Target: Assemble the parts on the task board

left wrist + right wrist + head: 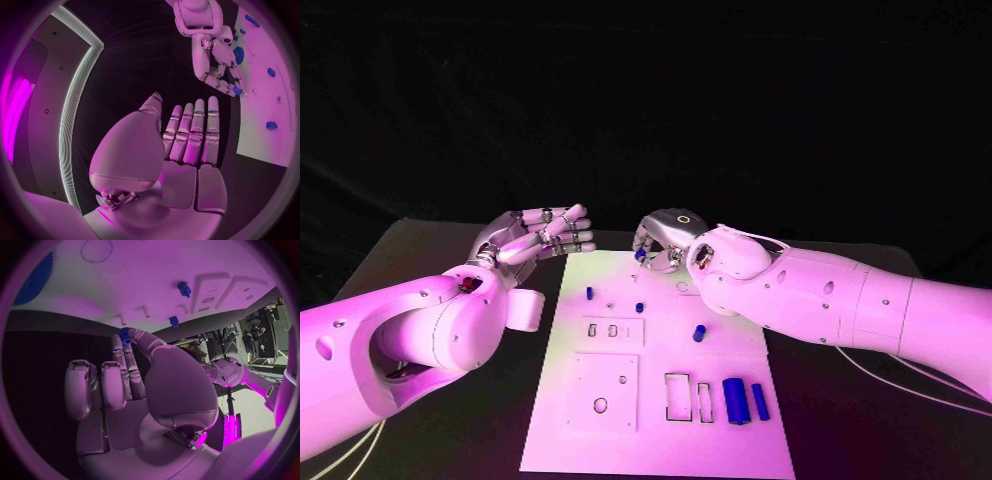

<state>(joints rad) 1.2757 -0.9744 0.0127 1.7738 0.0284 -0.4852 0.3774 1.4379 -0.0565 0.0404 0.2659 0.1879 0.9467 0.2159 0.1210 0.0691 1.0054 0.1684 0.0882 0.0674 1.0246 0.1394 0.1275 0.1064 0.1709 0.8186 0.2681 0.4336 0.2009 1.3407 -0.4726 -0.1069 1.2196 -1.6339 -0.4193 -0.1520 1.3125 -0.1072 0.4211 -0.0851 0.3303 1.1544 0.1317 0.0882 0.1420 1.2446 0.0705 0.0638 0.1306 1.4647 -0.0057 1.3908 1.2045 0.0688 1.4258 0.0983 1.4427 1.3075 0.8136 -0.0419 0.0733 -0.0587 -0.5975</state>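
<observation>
The left robot hand (538, 235) hovers beside the far left corner of the task board (661, 440), palm sideways and fingers nearly straight and close together, grasping nothing. The white board lies mid-counter with small blue parts (700, 333) scattered over it and two larger blue cylinders (734, 401) near its right front. Further right, the right robot hand (672, 243) sits at the board's far edge, pinching a small blue gear-like part (125, 335) at its fingertips — it is just above the board there. To seat it well, I judge the wrist should keep the part square to its peg or hole, lower slowly, and let go only once it sits flat — the left stays clear.
</observation>
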